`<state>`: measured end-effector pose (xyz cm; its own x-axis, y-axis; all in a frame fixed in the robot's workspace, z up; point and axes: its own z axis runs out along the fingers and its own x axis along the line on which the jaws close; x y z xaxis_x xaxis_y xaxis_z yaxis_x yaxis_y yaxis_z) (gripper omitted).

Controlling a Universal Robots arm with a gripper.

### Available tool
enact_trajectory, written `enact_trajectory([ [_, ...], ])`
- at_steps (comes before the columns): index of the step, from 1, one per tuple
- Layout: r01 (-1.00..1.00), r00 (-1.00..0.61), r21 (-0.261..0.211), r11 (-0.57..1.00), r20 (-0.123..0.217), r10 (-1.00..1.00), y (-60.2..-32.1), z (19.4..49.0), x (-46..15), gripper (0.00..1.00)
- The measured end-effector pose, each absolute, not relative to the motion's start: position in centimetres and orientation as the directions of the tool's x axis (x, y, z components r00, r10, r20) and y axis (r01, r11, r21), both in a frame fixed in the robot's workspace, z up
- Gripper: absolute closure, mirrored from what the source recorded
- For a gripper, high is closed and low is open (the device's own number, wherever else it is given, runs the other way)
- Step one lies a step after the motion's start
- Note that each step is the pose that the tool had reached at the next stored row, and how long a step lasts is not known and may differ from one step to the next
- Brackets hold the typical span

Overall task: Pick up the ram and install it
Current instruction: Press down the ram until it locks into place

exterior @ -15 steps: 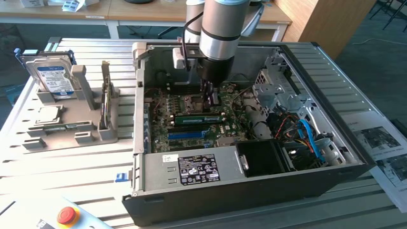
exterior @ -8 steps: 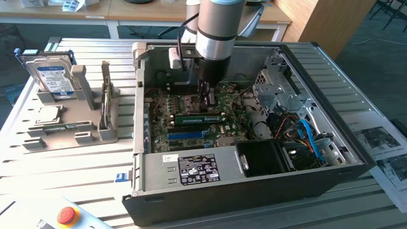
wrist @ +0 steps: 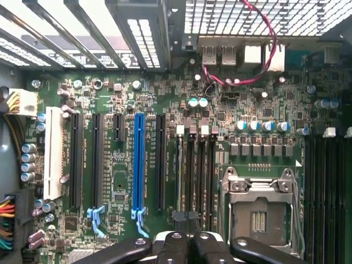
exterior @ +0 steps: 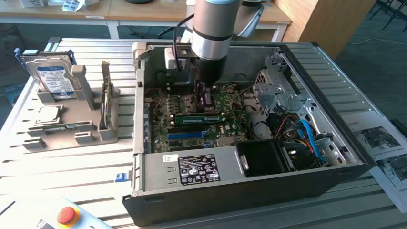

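Ram (exterior: pixel 198 118) (seated) just beside closed fingers (exterior: pixel 203 97).

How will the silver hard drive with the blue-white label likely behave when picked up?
The silver hard drive looks like a rigid metal box, so it is probably stiff and rather heavy for its size. It stands upright on a narrow edge in the grey holder; once free, it would likely tip.

Robot arm (exterior: pixel 213 28) inside open computer case (exterior: pixel 254 181)
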<state>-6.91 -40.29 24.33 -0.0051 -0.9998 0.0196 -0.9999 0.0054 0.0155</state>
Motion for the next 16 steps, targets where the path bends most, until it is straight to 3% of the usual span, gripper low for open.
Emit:
enact_trajectory([
  [16,-1.000,-0.005,0.015,0.006,0.020,-1.000,-40.49,24.33,-7.21,0.90],
])
